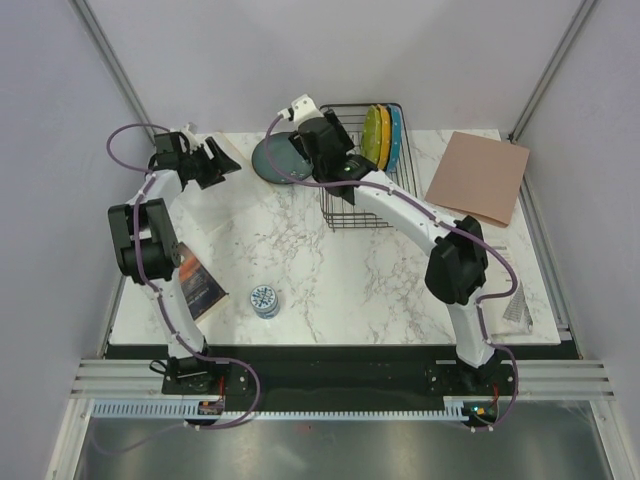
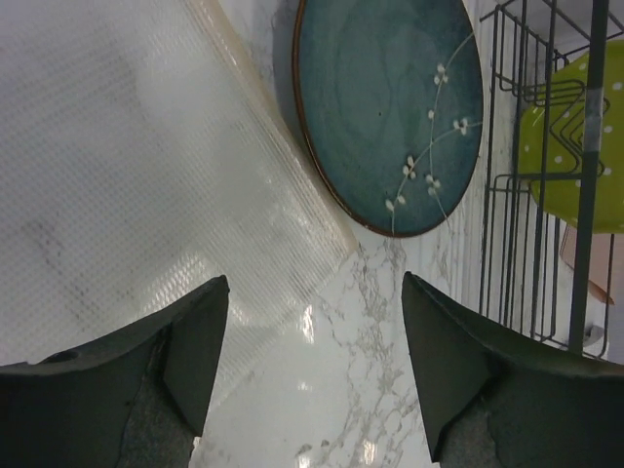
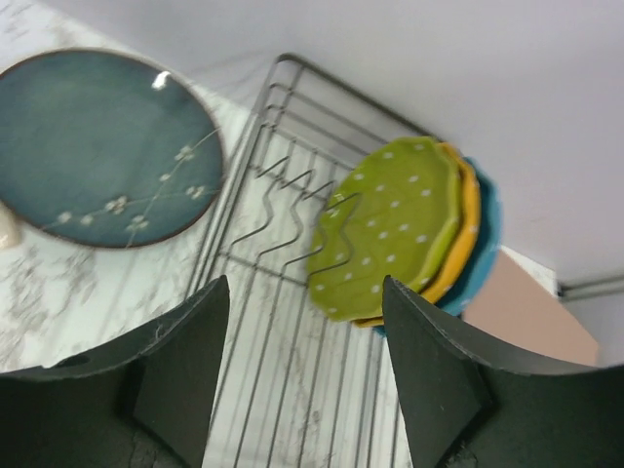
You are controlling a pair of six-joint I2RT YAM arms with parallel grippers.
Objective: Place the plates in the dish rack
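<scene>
Left of the dish rack (image 1: 345, 205) the teal-grey plate (image 1: 268, 160) lies flat, the last one out; my right gripper (image 3: 304, 288) and left gripper (image 2: 314, 283) both gape empty, so next I must pinch its rim.

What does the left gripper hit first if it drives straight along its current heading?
Probably the dark teal plate, lying flat straight ahead of the open left gripper. The corner of the translucent sheet sits just left of that line. Height above the table is unclear.
</scene>
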